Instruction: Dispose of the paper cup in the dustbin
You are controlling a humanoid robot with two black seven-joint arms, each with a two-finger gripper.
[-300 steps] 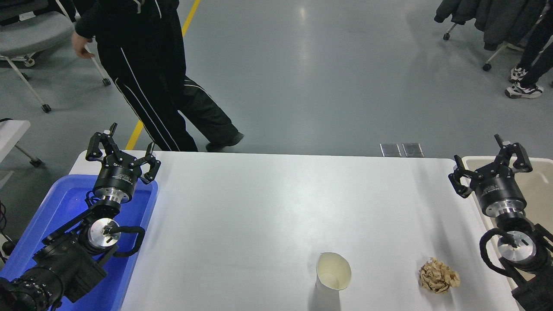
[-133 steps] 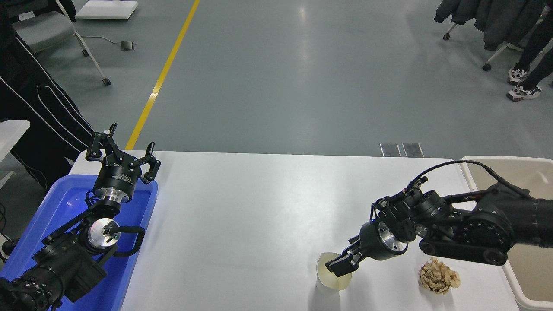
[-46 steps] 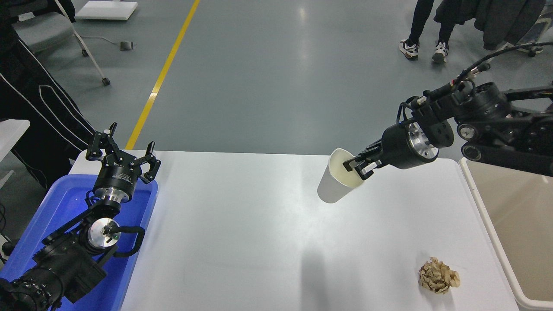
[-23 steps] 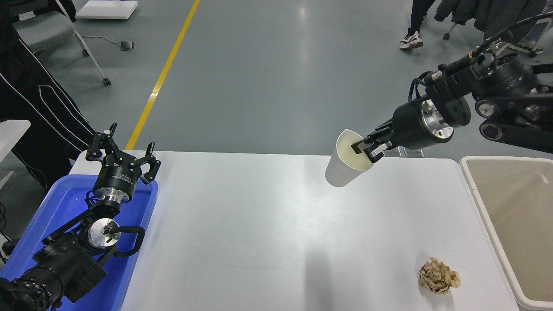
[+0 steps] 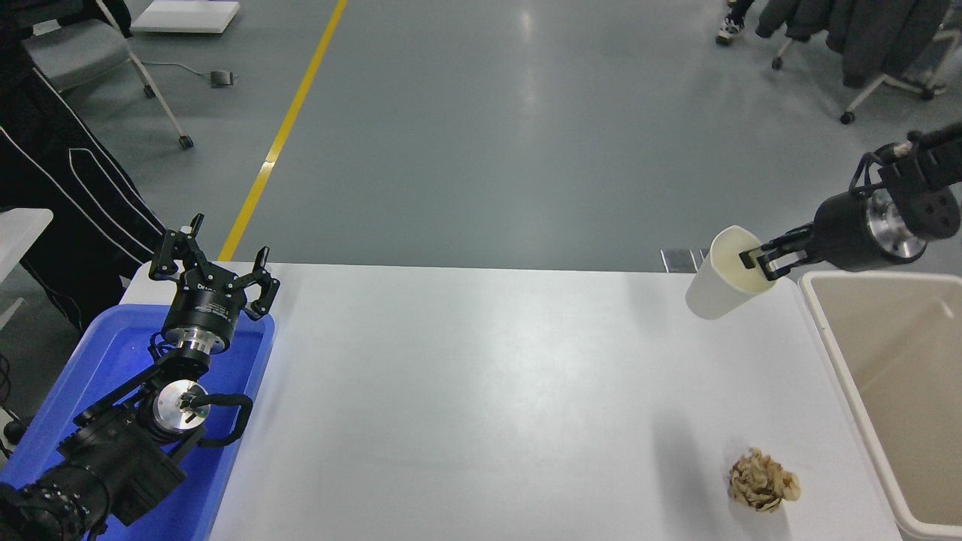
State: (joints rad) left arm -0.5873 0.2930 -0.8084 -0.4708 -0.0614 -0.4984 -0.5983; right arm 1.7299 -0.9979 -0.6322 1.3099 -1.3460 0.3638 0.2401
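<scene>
the right gripper (image 5: 759, 261) was clamped on the rim of the paper cup (image 5: 720, 280), holding it tilted in the air above the table (image 5: 481, 391) at its far right corner, just left of the dustbin (image 5: 894, 391). the left gripper (image 5: 209, 264) sat parked with fingers apart over the blue tub (image 5: 90, 368). a crumpled brown paper ball (image 5: 763, 481) lay near right.

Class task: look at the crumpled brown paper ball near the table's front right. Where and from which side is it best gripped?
Probably from straight above, fingers closing across the middle of the crumpled paper ball. It is a low, irregular lump lying alone on the white table, with no handle or rim.
</scene>
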